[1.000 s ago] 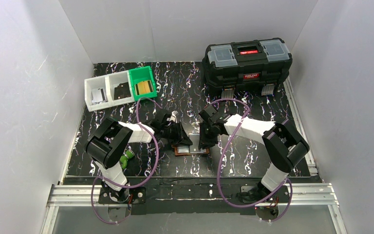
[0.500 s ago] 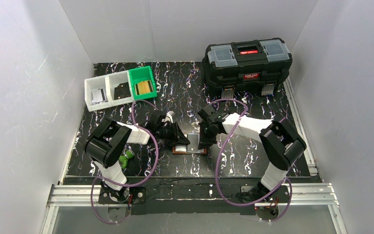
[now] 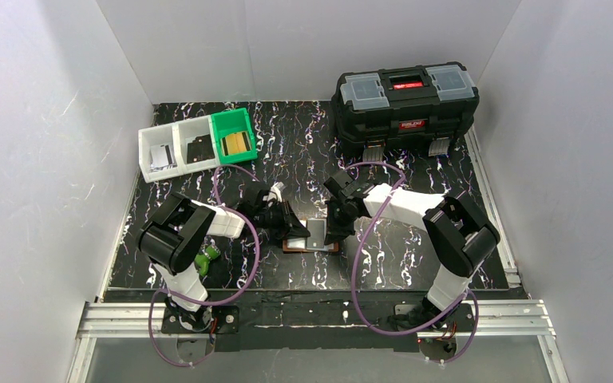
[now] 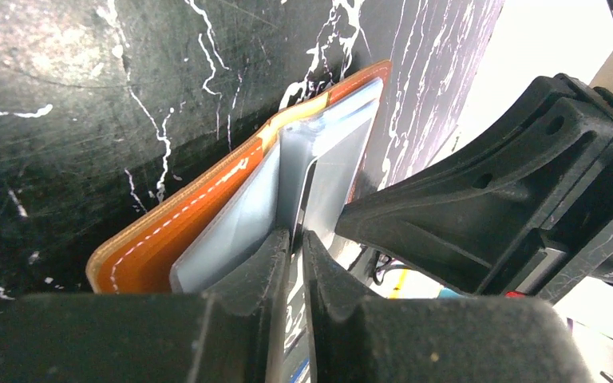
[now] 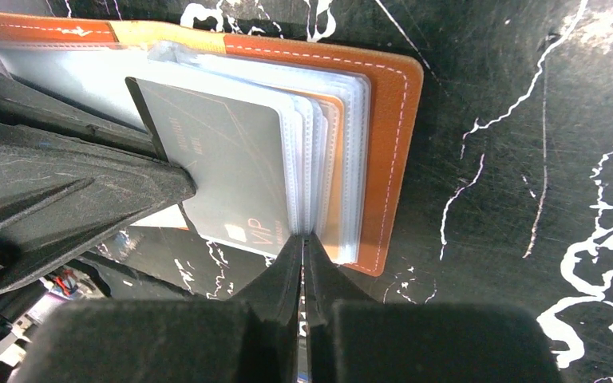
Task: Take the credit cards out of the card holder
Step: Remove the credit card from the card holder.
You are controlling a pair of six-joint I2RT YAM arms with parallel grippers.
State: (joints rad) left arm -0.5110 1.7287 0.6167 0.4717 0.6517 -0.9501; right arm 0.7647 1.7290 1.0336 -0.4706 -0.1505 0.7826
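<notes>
The brown card holder (image 3: 311, 249) lies open on the black marbled table between both arms. Its clear sleeves (image 5: 331, 152) fan out over the brown leather (image 5: 387, 144). A grey credit card (image 5: 215, 152) marked VIP sticks out of a sleeve toward the left. My left gripper (image 3: 294, 231) comes in from the left, and in its wrist view the left gripper (image 4: 297, 235) is shut on that card's thin edge. My right gripper (image 5: 303, 239) is shut on the near edge of the sleeves, at the holder's right half (image 3: 331, 235).
A black toolbox (image 3: 405, 100) stands at the back right. Two white bins (image 3: 177, 149) and a green bin (image 3: 234, 136) holding cards sit at the back left. A small green object (image 3: 207, 258) lies by the left arm's base. White walls enclose the table.
Both grippers have closed their jaws, the left on the card edge and the right on the sleeves. Both arms have shifted slightly to the left with the holder.
</notes>
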